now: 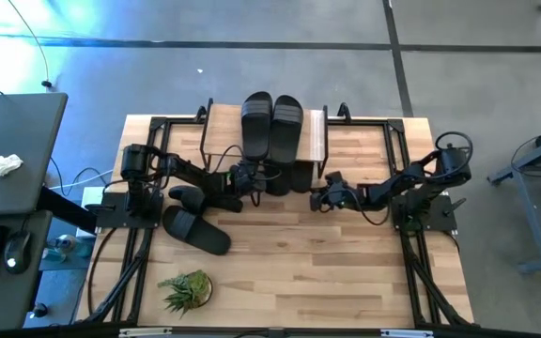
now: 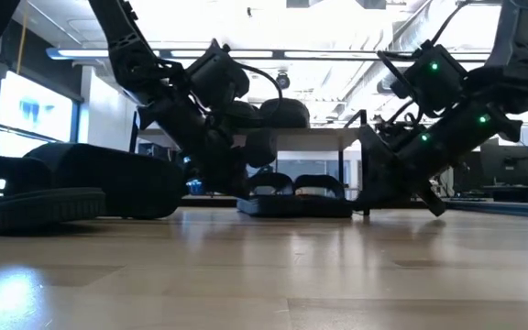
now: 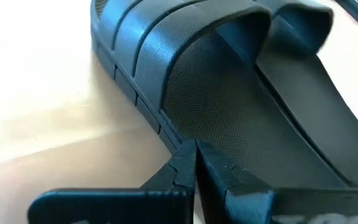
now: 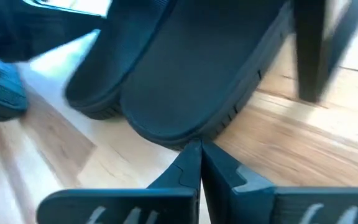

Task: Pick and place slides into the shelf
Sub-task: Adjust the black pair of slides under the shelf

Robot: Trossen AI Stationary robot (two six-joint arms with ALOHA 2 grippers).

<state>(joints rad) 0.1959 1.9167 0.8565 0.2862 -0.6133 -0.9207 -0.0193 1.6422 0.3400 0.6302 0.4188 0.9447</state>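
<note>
- Left gripper sits low over the table, just in front of the shelf, its two fingers pressed together with nothing between them.
- Its tips touch or nearly touch the edge of a black slide lying strap-up on the wood, as the left wrist view shows.
- Right gripper is also down near the tabletop, at the shelf's right front corner, jaws shut tight and empty.
- Its closed tips point at the rounded end of another slide; a second sole lies just beside that one, and a black shelf leg stands close by.
- Both slides at the grippers lie on the lower level of the shelf, partly under its plank top.
- Two more slides rest side by side on the light wood top of the shelf.
- Another pair lies loose on the table, near the left arm's base, one slide angled across the other's end.
- Near the front edge of the table stands a small green plant.
- Low view shows both arms bent down toward the shelf from either side.
</note>
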